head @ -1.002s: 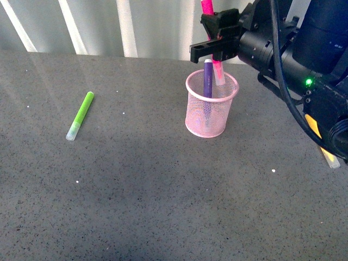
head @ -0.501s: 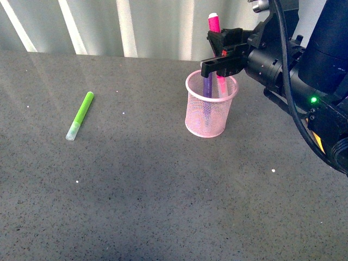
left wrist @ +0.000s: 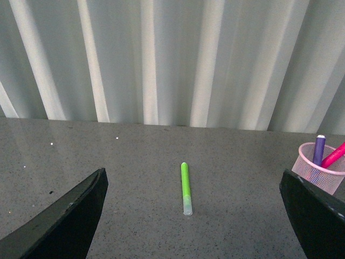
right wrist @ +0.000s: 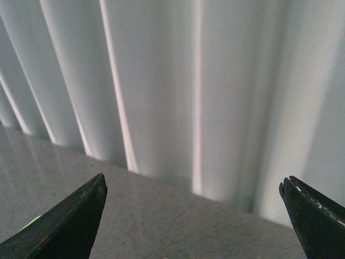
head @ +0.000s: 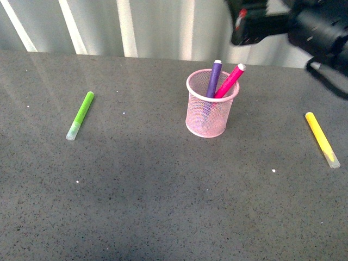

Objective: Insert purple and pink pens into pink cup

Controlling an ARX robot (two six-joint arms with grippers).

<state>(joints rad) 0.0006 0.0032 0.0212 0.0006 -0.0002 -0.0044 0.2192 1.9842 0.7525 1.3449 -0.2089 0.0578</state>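
The pink cup [head: 209, 111] stands upright at mid-table. Inside it the purple pen [head: 215, 78] and the pink pen [head: 230, 80] both lean to the right, their ends sticking out over the rim. My right gripper [head: 243, 30] hangs open and empty, high above and to the right of the cup. Its wrist view shows the right gripper [right wrist: 192, 178] with wide-apart fingers against the striped wall. My left gripper [left wrist: 191, 175] is open and empty, well left of the cup [left wrist: 318, 174], with the purple pen [left wrist: 319, 149] and the pink pen [left wrist: 337, 155] at the frame's edge.
A lime-green marker [head: 80, 115] lies on the grey table at the left, between the left fingers [left wrist: 186, 189] in the wrist view. A yellow marker [head: 322, 138] lies at the right. A white ribbed wall [head: 136, 27] backs the table.
My right gripper let go of the pink pen, which now leans in the cup beside the purple one. The arm rose up and to the right, uncovering the yellow marker.
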